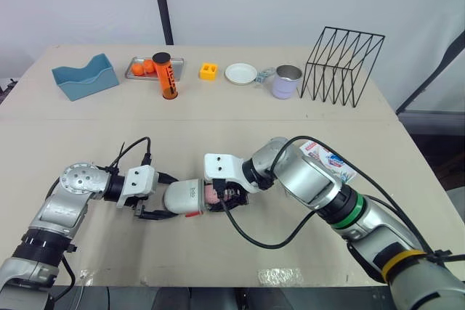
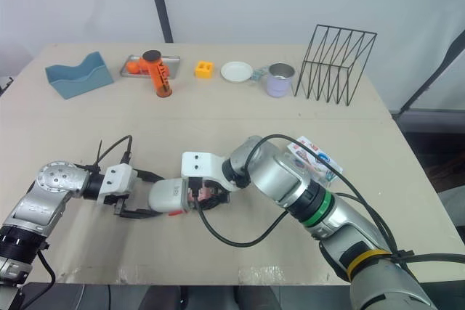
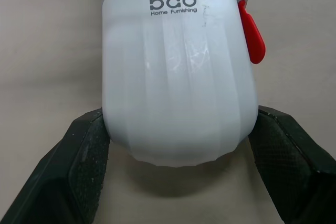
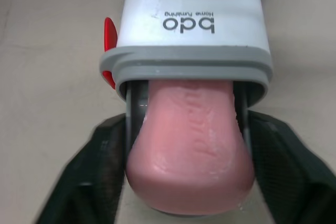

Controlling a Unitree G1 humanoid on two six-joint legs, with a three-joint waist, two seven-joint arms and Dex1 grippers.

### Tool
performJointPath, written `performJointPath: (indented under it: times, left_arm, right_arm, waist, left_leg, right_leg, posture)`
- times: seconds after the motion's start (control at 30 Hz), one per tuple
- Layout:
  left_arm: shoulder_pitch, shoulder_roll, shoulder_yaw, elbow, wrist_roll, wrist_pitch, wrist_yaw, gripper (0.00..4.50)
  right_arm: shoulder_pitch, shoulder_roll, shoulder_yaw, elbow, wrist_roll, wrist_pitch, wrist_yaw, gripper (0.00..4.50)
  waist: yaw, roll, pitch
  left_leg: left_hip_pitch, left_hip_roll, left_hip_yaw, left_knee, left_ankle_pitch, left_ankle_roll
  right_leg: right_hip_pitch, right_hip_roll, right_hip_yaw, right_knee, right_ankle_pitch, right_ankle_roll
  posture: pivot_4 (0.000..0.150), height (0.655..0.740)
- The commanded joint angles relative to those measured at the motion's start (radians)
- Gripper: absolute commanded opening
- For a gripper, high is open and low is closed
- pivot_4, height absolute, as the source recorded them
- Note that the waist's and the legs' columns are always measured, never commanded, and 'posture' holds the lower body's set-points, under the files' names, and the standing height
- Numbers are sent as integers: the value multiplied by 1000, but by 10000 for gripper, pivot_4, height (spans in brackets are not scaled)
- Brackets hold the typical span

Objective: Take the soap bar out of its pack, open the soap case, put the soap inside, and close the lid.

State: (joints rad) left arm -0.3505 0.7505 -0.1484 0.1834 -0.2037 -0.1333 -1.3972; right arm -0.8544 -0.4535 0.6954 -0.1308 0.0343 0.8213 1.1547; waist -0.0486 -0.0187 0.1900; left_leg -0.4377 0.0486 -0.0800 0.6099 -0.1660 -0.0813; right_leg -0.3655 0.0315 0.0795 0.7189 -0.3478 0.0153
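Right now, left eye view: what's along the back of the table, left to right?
blue holder → orange tube → yellow block → white dish → lavender mug → black wire rack

Soap (image 4: 191, 171) lies half inside soap case (image 1: 183, 197), between left gripper (image 1: 161, 197) and right gripper (image 1: 218, 197).

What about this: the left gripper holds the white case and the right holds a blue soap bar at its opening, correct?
The soap bar is pink, not blue, as the right wrist view shows. The left gripper holds the white case; the right gripper holds the soap.
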Motion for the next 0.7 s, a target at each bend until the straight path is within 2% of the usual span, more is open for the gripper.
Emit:
performJointPath:
  times: [0.03,0.33,0.7]
  left_arm:
    - [-12,-9,0,0,7,-18,15,35863]
    - [-24,-11,-7,20,16,-29,11,35863]
    - [-47,-20,-14,45,18,-47,-2,35863]
  right_arm:
    - [-15,-8,-19,-38,12,-1,11,44766]
    - [11,-61,-51,-62,28,-7,11,44766]
    - [106,-154,-146,-53,53,-161,16,44766]
  waist:
    - [0,0,0]
    - [1,0,0]
    - [1,0,0]
  left_leg:
    - [0,0,0,0,0,0]
    - [0,-1,-1,0,0,0]
    - [0,-1,-2,0,1,1]
  right_leg:
    - [0,0,0,0,0,0]
    - [0,-1,-1,0,0,0]
    - [1,0,-2,0,0,0]
  posture:
    - [1500,7400]
    - [1500,7400]
    - [1500,7400]
